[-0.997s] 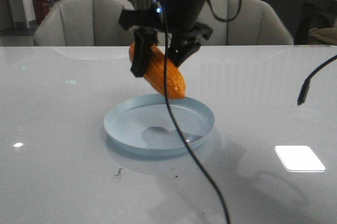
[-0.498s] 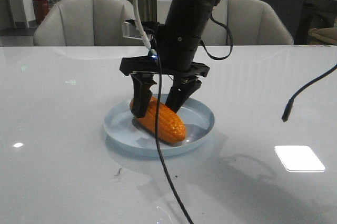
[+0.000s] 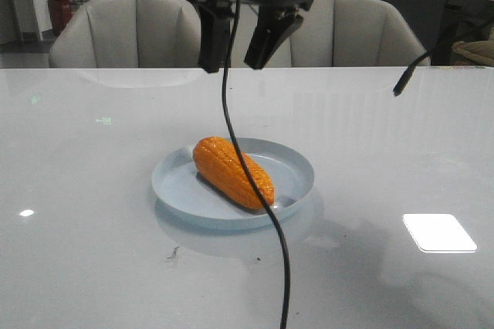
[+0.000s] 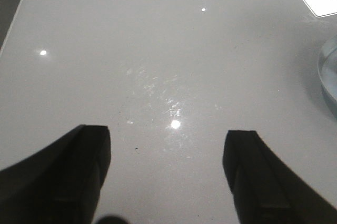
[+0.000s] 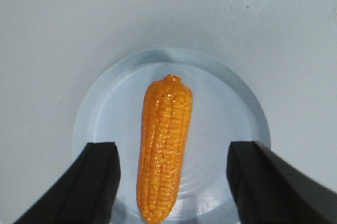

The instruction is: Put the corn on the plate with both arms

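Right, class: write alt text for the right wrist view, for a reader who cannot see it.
An orange-yellow cob of corn lies flat on a round, pale blue glossy plate on a white table. The right gripper hangs open above it, one dark finger either side, touching nothing.

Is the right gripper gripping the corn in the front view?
No, the right gripper hangs open above the corn, which lies free on the plate.

Both grippers (image 3: 238, 47) (image 4: 166, 171) spread wide, empty
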Robot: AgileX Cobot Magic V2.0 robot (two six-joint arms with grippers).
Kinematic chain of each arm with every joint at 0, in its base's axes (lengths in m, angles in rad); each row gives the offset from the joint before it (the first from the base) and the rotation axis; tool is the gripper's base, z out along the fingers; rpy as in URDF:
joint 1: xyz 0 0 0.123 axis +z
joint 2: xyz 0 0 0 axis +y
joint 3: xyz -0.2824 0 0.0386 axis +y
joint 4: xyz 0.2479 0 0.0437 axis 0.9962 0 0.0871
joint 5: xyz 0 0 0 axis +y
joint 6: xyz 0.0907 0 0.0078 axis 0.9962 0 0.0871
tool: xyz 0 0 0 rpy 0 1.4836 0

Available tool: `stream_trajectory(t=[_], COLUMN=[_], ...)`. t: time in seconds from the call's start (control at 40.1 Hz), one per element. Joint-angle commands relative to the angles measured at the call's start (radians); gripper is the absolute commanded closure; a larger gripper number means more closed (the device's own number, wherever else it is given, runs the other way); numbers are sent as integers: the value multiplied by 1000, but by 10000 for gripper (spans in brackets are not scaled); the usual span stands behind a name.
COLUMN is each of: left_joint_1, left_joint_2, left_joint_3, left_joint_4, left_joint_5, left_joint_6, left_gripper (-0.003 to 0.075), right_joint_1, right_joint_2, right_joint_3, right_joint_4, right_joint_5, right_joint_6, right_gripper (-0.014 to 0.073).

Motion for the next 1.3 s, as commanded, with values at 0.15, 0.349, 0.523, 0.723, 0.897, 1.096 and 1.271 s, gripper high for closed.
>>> stream_trajectory(t=[0.15,0.349,0.523,0.723,0.897,1.096,1.271], left_joint_1=[2,2,2,2,2,2,2], left_joint_2=[-4,-4,-4,-4,-4,-4,-4], left_joint_3=[-28,-28,-28,-28,-28,-28,-28], left_joint_4=[3,3,3,5,5,5,5], left_joint_5=[-77,-76,-74,-58,-50,-50,-50], left_joint_6=[-8,-8,-8,-8,-8,-8,-8], left_gripper=[213,213,213,213,213,213,213], right_joint_1=[-49,-183,-344,-481,-535,-548,-548], right_joint_2=[-223,-351,-444,-585,-769,-1003,-1217], right_joint_3=[-38,-31,-11,136,435,816,1118], right_joint_4=[-15,-48,-48,-48,-48,-71,-114], right_joint_5=[12,61,97,19,-160,-314,-372], right_joint_6=[-14,-12,-12,-12,-14,-15,-15], right_gripper=[53,53,53,53,53,53,53])
